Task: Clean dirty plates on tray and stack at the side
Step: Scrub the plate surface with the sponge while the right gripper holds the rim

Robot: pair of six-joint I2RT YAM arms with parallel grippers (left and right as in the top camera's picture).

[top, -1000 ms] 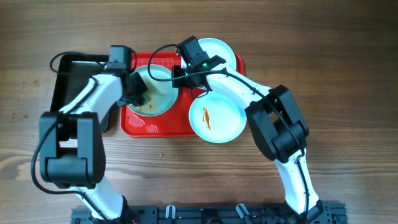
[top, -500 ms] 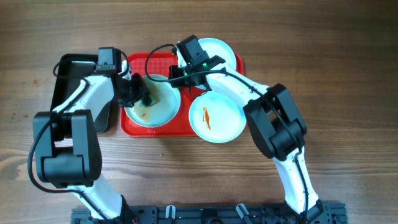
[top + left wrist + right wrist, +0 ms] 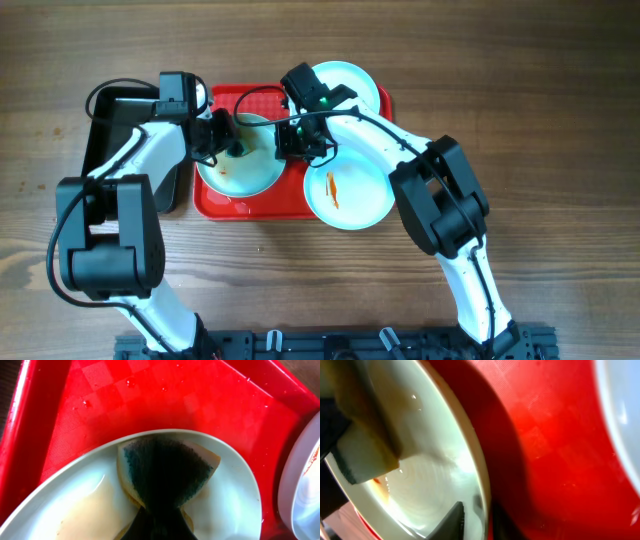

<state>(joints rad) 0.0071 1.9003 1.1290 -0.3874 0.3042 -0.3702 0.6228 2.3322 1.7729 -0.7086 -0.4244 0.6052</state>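
Observation:
The red tray (image 3: 290, 205) holds three pale plates. The left plate (image 3: 250, 172) has brown smears. My left gripper (image 3: 226, 140) is shut on a yellow sponge with a dark green face (image 3: 167, 470) and presses it onto this plate (image 3: 235, 505). My right gripper (image 3: 294, 140) is closing on the same plate's right rim (image 3: 475, 475), one finger inside the rim (image 3: 475, 517). The sponge also shows in the right wrist view (image 3: 362, 455). A second plate (image 3: 350, 190) with an orange smear overhangs the tray's front edge. A third plate (image 3: 352, 82) lies at the tray's far right.
A black tray (image 3: 115, 125) lies left of the red tray, under my left arm. Water drops sit on the red tray's floor (image 3: 150, 395). Wooden table (image 3: 560, 120) surrounds both trays.
My left gripper has slid the sponge toward the far side of the left plate. The plate has shifted a little. My right gripper has moved toward the near side of its rim.

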